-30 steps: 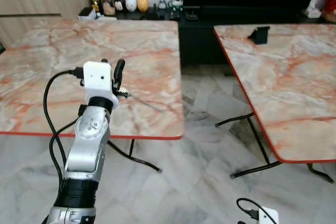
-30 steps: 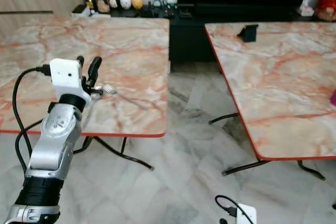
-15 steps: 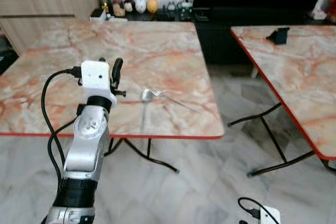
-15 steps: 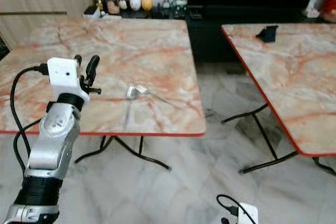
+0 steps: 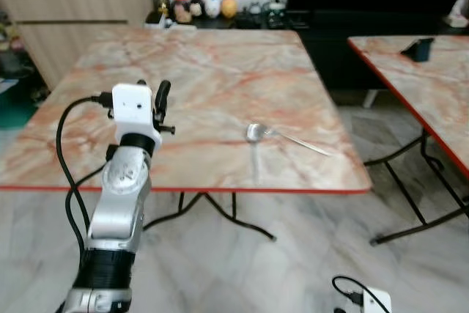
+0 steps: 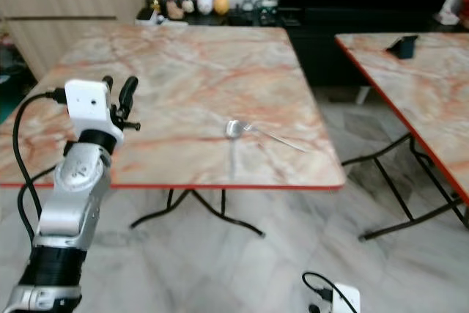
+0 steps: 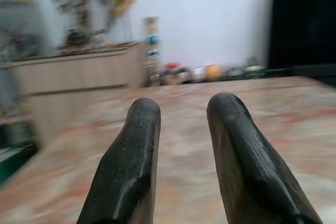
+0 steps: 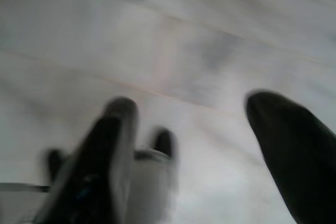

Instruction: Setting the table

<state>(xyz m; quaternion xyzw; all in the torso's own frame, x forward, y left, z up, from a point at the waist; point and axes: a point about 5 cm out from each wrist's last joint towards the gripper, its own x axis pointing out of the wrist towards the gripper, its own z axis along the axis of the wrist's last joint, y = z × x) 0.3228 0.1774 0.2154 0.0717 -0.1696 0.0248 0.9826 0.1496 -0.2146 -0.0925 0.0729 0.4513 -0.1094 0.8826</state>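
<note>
A silver spoon point(image 5: 253, 133) and a fork point(image 5: 297, 141) lie together on the orange marble table point(image 5: 220, 71), near its front right part. My left gripper point(image 5: 154, 87) is raised over the table's front left, well left of the cutlery. In the left wrist view the left gripper point(image 7: 184, 111) is open with nothing between its black fingers point(image 7: 131, 150). The right arm hangs low; its wrist camera point(image 5: 372, 301) shows at the bottom. The right gripper point(image 8: 191, 103) is open above the floor, blurred.
A second marble table point(image 5: 432, 86) stands to the right with a small black object point(image 5: 419, 49) on it; a floor gap separates the tables. Jars and ornaments point(image 5: 205, 9) line a low dark unit behind. A wooden cabinet point(image 5: 73, 12) is at the back left.
The view has swung left, so the tables have shifted right. A second ago the cutlery lay on the table in line behind my left gripper's raised fingers; now it shows well apart from them.
</note>
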